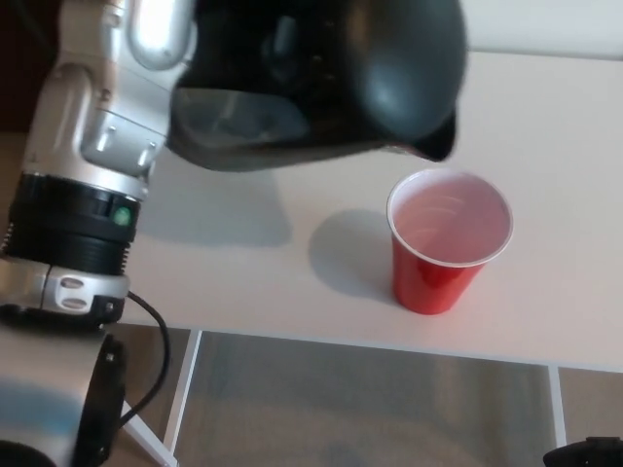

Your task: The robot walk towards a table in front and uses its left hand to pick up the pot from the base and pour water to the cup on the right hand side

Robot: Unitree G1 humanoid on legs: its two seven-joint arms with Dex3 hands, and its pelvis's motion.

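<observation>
A black pot point(321, 78) hangs in the air at the top of the head view, tipped over to the right. Its spout point(440, 141) points down just above and left of the red cup point(443, 268). My left hand point(277, 44) is shut on the pot and mostly merges with its dark body. The silver left forearm point(92, 136) rises along the left edge. The cup stands upright on the white table point(243, 282) near the front edge. Its pale inside shows, and I see no stream of water. A black sliver, probably my right hand point(584, 453), sits at the bottom right corner.
The table's front edge point(370, 342) runs across the lower picture, with grey floor point(360, 409) and white table legs below. A black cable point(156, 341) loops by my left arm. The pot's base does not show.
</observation>
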